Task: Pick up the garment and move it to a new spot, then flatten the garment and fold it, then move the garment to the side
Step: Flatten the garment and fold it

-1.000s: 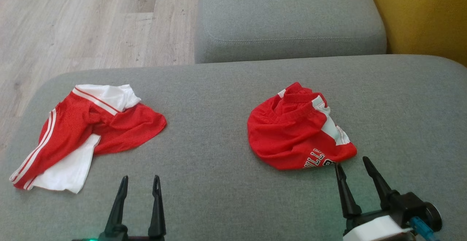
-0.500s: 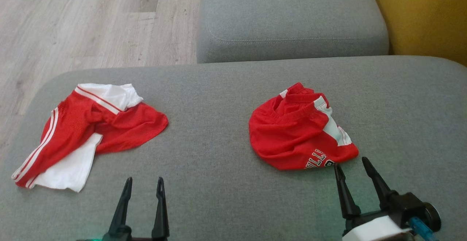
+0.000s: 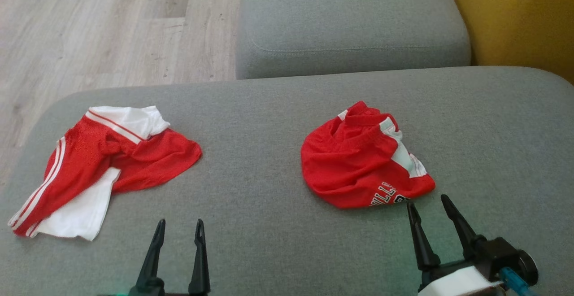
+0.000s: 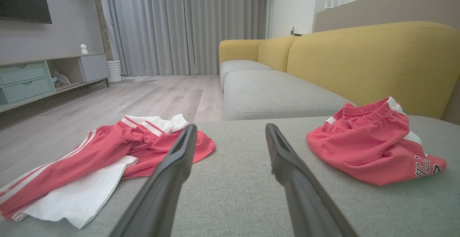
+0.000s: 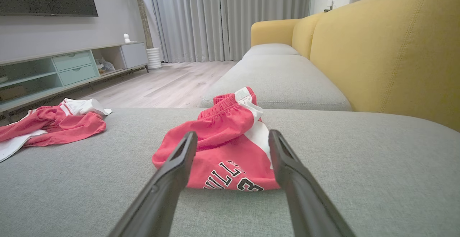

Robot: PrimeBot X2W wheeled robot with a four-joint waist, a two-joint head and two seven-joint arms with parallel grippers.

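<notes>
Shorts of crumpled red cloth with white side panels and black lettering (image 3: 363, 161) lie right of centre on the broad grey fabric seat cushion (image 3: 251, 188). I see my right gripper (image 3: 426, 202) spread wide and empty near the cushion's front edge, its tips just beside the shorts' hem. My left gripper (image 3: 179, 222) is also parted, holding nothing, over the cushion's front edge. A rumpled red-and-white striped garment (image 3: 103, 161) sprawls at the cushion's left end.

You could read only part of the black lettering (image 5: 224, 172) on the crumpled red fabric shorts (image 3: 354, 166). The red-and-white striped garment (image 4: 72, 168) ran off the left wrist view's edge.
</notes>
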